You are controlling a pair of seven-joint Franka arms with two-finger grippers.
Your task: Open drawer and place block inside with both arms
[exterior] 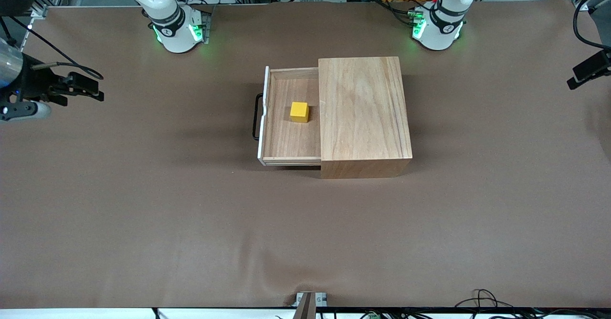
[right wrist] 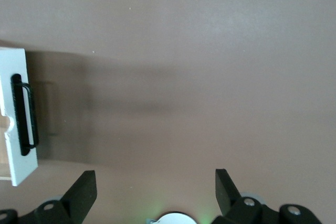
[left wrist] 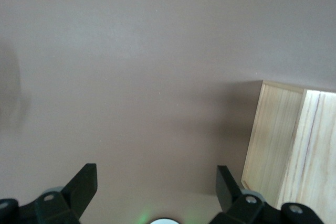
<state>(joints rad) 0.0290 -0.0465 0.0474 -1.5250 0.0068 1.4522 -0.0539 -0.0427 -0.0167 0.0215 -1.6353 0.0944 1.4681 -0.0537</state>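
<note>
Our yellow block (exterior: 299, 111) in the pulled-out drawer (exterior: 286, 140), both our grippers, left (left wrist: 156, 182) and right (right wrist: 156, 182), wide, empty, over bare table (exterior: 143, 204) well clear of it

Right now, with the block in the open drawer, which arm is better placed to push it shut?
Right. The drawer's black bar handle faces the right arm's end; the open right gripper sees it, while the open left gripper sees only the wooden box.

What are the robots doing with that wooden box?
Nothing is being held right now. The drawer is pulled out of the wooden box, toward the right arm's end of the table, and the yellow block sits inside it. Both arms are waiting out at the table's ends: the right gripper and the left gripper hang over bare brown table with fingers open and empty.
</note>
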